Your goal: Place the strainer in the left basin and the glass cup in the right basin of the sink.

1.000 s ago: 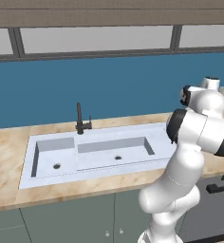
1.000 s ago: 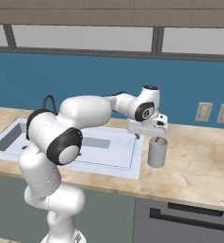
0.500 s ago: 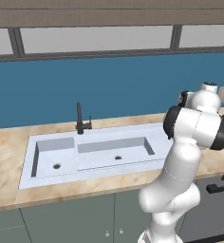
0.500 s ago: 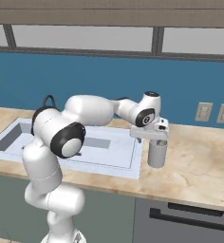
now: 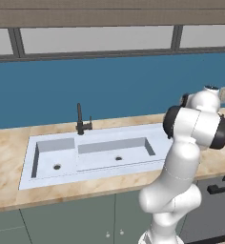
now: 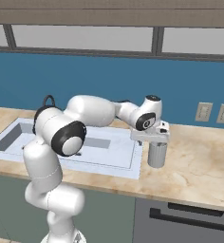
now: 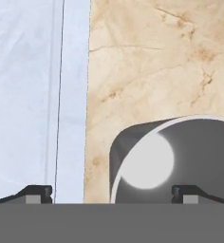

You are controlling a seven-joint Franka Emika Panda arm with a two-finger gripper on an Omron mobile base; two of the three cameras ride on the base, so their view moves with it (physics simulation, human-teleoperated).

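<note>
Claw (image 6: 154,140) now lower over glass cup (image 6: 157,155), jaws apart, not gripping. Cup upright on bench (image 6: 199,166) just right of sink (image 6: 114,161). Grasp looks imminent.

Arm reaches forward and out to the right from the base, elbow bent, forearm stretched level toward the right side of the counter. Wrist turned so the hand points straight down. Gripper (image 6: 154,141) hangs low above the counter, just right of the sink's right rim. Jaws spread wide, nothing clamped between them. In the hand view the two dark fingertips (image 7: 35,192) stand far apart at the bottom edge. In the left base view the upper arm and elbow hide the hand.
</note>
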